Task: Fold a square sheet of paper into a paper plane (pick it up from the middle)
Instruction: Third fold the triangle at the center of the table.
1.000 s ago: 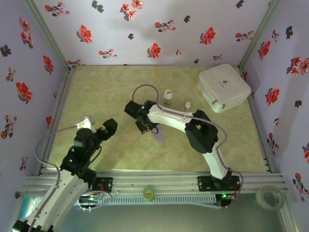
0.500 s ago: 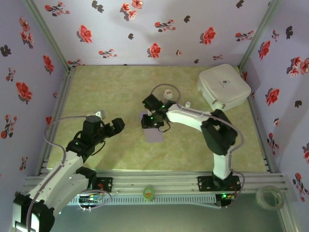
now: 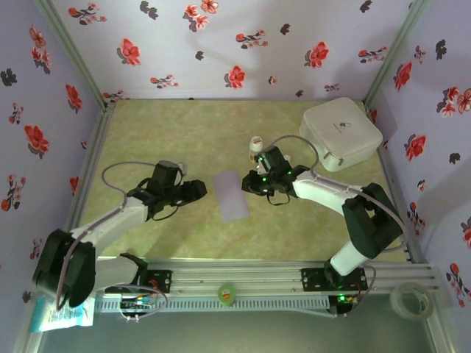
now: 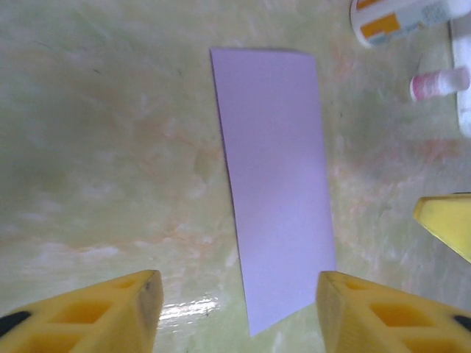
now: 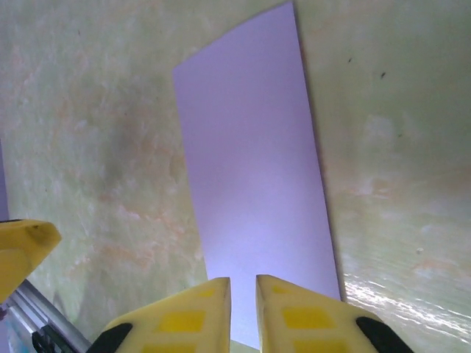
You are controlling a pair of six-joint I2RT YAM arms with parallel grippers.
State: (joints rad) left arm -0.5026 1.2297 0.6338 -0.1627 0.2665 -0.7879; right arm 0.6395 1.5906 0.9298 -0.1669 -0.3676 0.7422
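The square sheet of paper is pale lilac and lies flat at the middle of the table as a narrow folded rectangle. My left gripper sits low just left of it, open; in the left wrist view the paper runs away from the gap of the left gripper. My right gripper is at the paper's right edge. In the right wrist view the right gripper hovers over the paper, its jaws almost together with nothing between them.
A white rounded box stands at the back right. A small bottle stands just behind the right gripper; the left wrist view shows a labelled bottle and a pink-capped one. Flowered walls close in the table.
The left arm has reached right towards the paper, its jaws narrowing. The right gripper has drawn back to the right off the paper, which now lies uncovered.
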